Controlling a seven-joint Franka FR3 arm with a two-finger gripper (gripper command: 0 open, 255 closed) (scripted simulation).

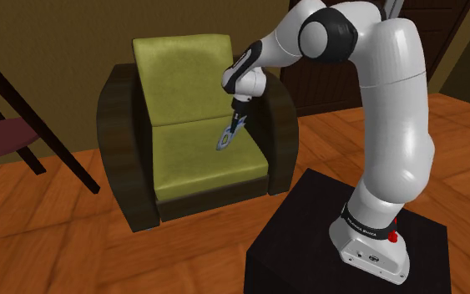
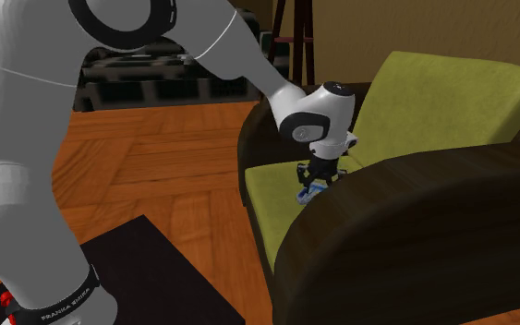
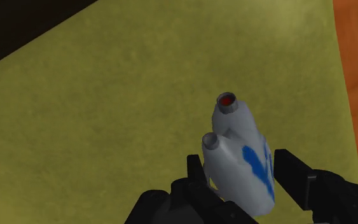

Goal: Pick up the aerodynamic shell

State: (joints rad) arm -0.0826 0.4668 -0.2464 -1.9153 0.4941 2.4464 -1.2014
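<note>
Black two-finger hand [image 3: 242, 167] clasps the white, blue-marked, twin-nozzled streamlined shell [image 3: 234, 137] between its fingers, over the olive-green seat cushion [image 1: 187, 159] of a dark-brown armchair [image 1: 116, 125].

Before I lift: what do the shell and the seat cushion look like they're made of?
The shell: smooth pale grey with blue markings and a red-tipped nozzle, with a slight sheen. It looks like hard plastic or painted metal, and I can't tell which. The cushion: olive green, matte, with mottled shading like a soft nap. It is probably a velvety fabric.
</note>
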